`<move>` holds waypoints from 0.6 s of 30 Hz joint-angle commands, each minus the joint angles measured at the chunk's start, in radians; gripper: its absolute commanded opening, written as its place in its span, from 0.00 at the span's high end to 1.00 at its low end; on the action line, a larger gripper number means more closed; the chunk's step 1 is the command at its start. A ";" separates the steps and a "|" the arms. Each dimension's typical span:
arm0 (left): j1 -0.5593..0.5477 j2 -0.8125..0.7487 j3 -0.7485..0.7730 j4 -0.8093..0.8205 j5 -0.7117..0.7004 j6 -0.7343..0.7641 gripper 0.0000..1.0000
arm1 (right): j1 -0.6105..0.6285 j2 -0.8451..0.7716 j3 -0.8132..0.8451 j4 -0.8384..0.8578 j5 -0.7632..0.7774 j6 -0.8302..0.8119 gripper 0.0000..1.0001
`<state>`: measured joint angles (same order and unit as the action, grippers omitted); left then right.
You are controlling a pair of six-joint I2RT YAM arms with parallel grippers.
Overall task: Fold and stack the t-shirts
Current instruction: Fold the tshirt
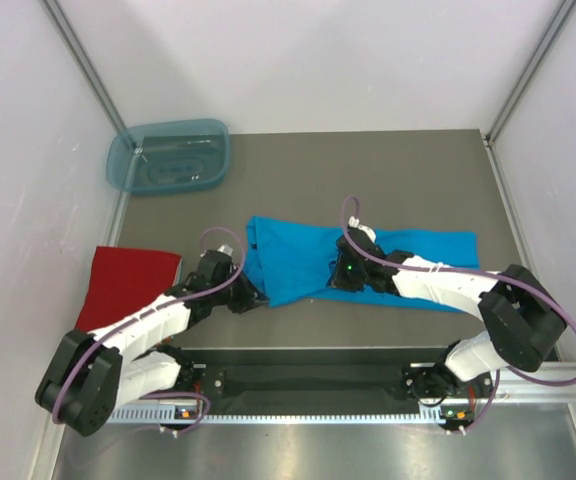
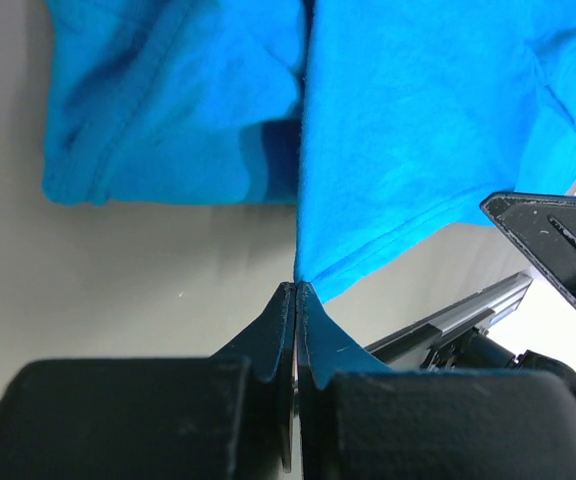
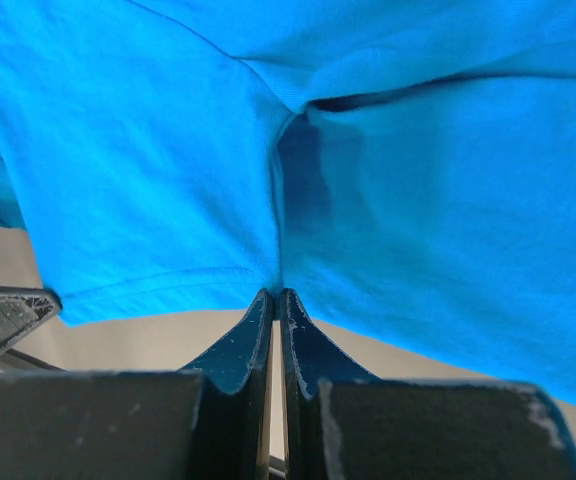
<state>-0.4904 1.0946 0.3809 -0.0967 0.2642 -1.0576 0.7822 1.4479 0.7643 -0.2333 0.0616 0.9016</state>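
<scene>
The turquoise-blue t-shirt [image 1: 298,258] lies spread across the middle of the table, partly folded. My left gripper [image 1: 258,297] is shut on its near left hem corner [image 2: 313,272], the cloth rising from the tips. My right gripper [image 1: 340,283] is shut on the near edge of the shirt [image 3: 268,270] around its middle. The red t-shirt [image 1: 128,285] lies folded flat at the left edge of the table, beside my left arm.
A translucent blue-green plastic tub [image 1: 168,157] stands at the back left corner. The metal rail of the arm mount [image 1: 308,385] runs along the near edge. White walls close the table on three sides.
</scene>
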 commanded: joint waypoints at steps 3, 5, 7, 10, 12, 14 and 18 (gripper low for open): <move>-0.011 0.004 -0.005 -0.037 -0.036 -0.018 1.00 | -0.001 -0.006 -0.008 0.017 0.000 0.003 1.00; -0.011 0.023 0.021 -0.060 -0.046 -0.007 1.00 | -0.001 0.002 0.000 0.017 -0.002 -0.007 1.00; -0.011 0.047 0.041 -0.078 -0.045 0.002 1.00 | -0.001 0.020 0.019 0.005 -0.006 -0.019 1.00; -0.011 0.091 0.082 -0.097 -0.040 0.018 1.00 | -0.001 0.040 0.041 -0.008 -0.011 -0.030 1.00; -0.010 0.125 0.133 -0.132 -0.054 0.034 1.00 | -0.004 0.051 0.053 -0.009 -0.014 -0.033 1.00; -0.010 0.151 0.188 -0.170 -0.066 0.056 1.00 | -0.008 0.058 0.069 -0.018 -0.019 -0.044 1.00; -0.007 0.198 0.263 -0.208 -0.068 0.067 1.00 | -0.026 0.078 0.115 -0.046 -0.034 -0.067 1.00</move>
<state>-0.4984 1.2697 0.5770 -0.2604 0.2146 -1.0206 0.7761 1.5188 0.8104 -0.2649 0.0364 0.8680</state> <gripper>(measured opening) 0.011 0.012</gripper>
